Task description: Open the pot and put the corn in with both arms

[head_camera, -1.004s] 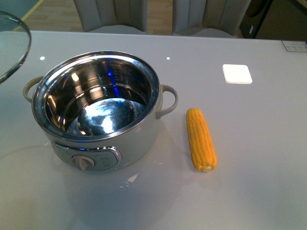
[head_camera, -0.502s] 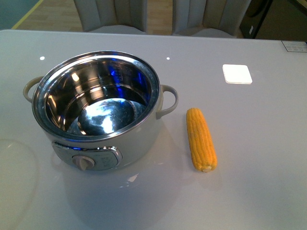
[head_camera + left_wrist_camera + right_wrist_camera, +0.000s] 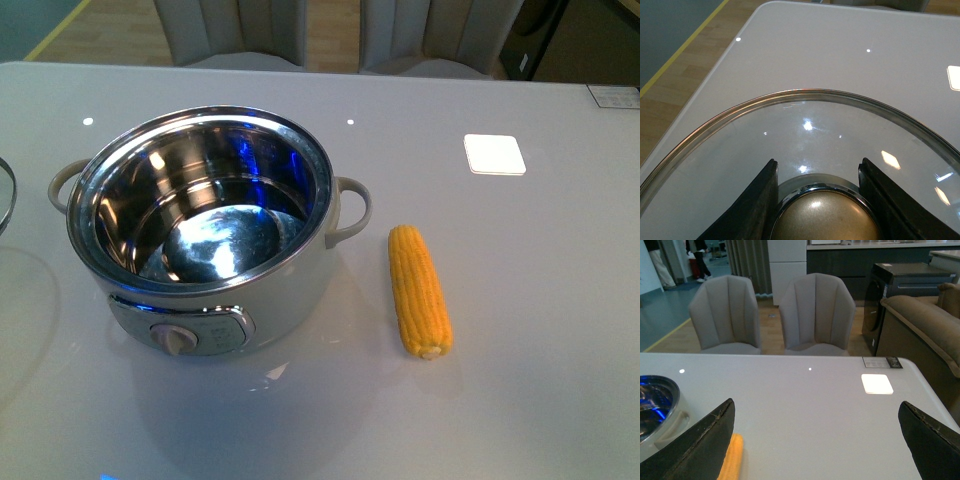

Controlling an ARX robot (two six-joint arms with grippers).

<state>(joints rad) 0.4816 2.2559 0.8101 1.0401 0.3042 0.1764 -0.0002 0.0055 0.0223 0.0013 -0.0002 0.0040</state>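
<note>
Glass lid point(image 3: 805, 125); white square point(image 3: 494, 154) on grey table point(image 3: 540, 400); two chairs point(image 3: 817, 310).

corn point(image 3: 419, 291) lies just right of pot point(image 3: 205, 232).

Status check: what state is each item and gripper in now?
pot: open, bowl empty.
lid: off the pot, held by its knob.
corn: lying on the table beside the pot.
left gripper: jaws shut on the lid.
right gripper: jaws open, empty.
</note>
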